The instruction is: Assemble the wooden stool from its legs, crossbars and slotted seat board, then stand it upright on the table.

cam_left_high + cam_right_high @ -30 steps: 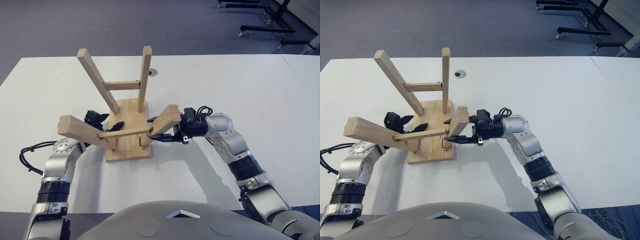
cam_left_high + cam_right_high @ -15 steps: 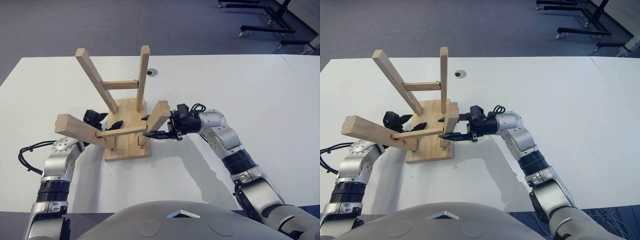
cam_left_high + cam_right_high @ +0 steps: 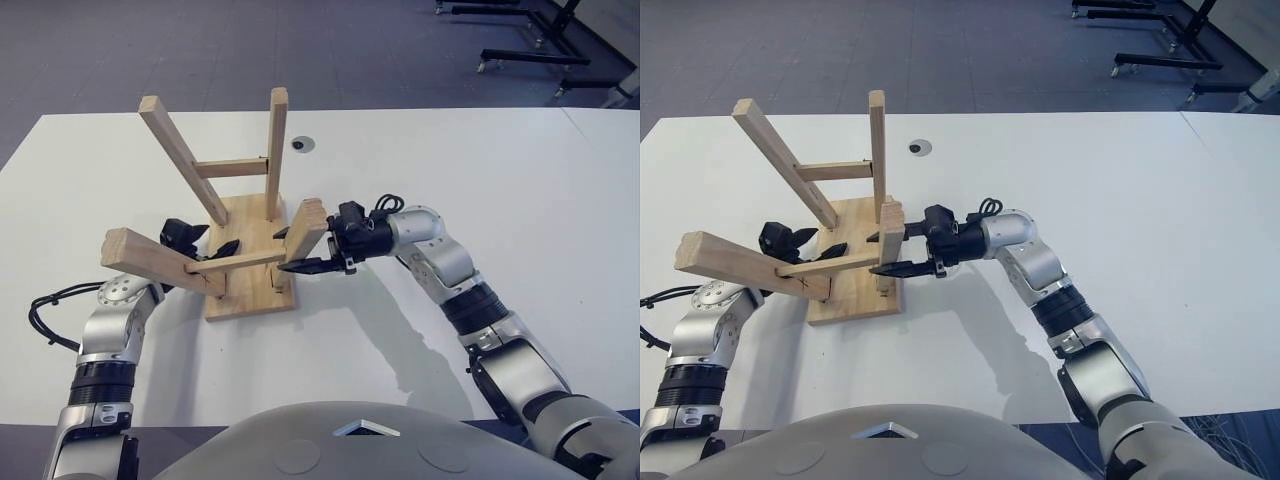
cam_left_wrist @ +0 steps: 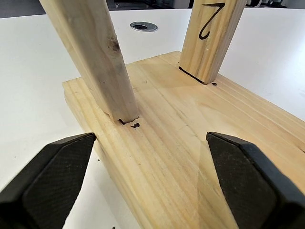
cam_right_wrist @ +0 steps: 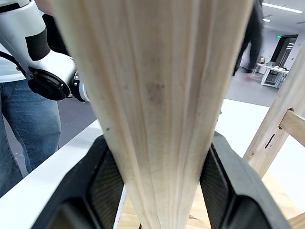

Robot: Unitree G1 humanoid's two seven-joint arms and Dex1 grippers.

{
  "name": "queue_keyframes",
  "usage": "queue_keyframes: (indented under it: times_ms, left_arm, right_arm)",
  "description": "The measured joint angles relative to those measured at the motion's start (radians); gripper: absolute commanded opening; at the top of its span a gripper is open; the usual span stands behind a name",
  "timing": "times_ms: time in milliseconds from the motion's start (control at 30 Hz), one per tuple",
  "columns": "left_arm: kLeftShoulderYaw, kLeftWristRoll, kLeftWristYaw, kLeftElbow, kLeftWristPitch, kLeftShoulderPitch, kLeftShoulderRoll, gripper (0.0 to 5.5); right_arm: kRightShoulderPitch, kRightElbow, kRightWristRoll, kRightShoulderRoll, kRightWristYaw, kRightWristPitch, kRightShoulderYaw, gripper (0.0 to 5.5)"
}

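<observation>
Left eye view gives me the seat board [image 3: 250,298] lying flat on the table [image 3: 480,160], with the far leg pair [image 3: 274,150] standing in it, joined by its crossbar [image 3: 232,167]. I judge I am in the second half of the assembly: getting the near leg pair [image 3: 150,262] into its slots. That frame stands on the board, its two legs splayed apart. Its outer leg juts out above my left arm and its lower ends are down at the near part of the board; I cannot tell whether either end sits in a slot. My right gripper [image 3: 292,250] is clamped on the frame's right-hand leg [image 3: 308,222], and the right wrist view confirms the wood is held between both fingers. My left gripper [image 4: 150,157] hovers low at the board's left side, between the two leg frames, jaws spread wide and holding nothing, facing the bases of the far legs. As I read it, the next move calls for opening the right gripper to let go of the near frame's leg. The left gripper would do well to steady the board or catch the free leg, so nothing slides or levers the far pair loose. Turning the stool onto its feet comes after that.
</observation>
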Motion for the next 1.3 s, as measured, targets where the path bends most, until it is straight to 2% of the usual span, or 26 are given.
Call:
queue_keyframes:
  times_ms: [433, 633, 667, 700, 800, 867, 1200, 1300]
  left_arm:
    - [0.012, 0.003, 0.030, -0.001, 0.000, 0.006, 0.005, 4.27]
    - [0.000, 0.014, 0.024, -0.008, -0.013, 0.000, -0.003, 4.27]
    - [0.000, 0.014, 0.024, -0.007, -0.013, 0.000, -0.003, 4.27]
    - [0.000, 0.014, 0.024, -0.007, -0.013, -0.002, -0.003, 4.27]
    - [-0.027, 0.012, 0.003, -0.010, -0.019, -0.024, -0.016, 4.27]
    - [-0.036, 0.007, -0.015, -0.014, -0.025, -0.026, -0.021, 4.27]
    - [-0.043, 0.004, -0.024, -0.013, -0.027, -0.031, -0.023, 4.27]
    - [-0.044, 0.004, -0.025, -0.012, -0.026, -0.033, -0.025, 4.27]
  right_arm:
    - [-0.121, 0.024, -0.006, -0.030, -0.022, 0.084, 0.072, 2.06]
    - [-0.120, 0.025, -0.008, 0.004, -0.076, 0.187, 0.073, 2.06]
    - [-0.118, 0.023, -0.005, 0.009, -0.079, 0.206, 0.064, 2.46]
    - [-0.114, 0.022, 0.004, 0.016, -0.079, 0.246, 0.053, 2.55]
    - [-0.055, 0.059, -0.026, 0.034, -0.133, 0.408, 0.073, 3.28]
    - [-0.032, 0.062, -0.049, 0.033, -0.140, 0.434, 0.078, 3.71]
    - [0.020, 0.019, -0.090, 0.012, -0.139, 0.452, 0.014, 5.27]
    - [0.091, -0.039, -0.075, -0.040, -0.146, 0.457, -0.062, 5.37]
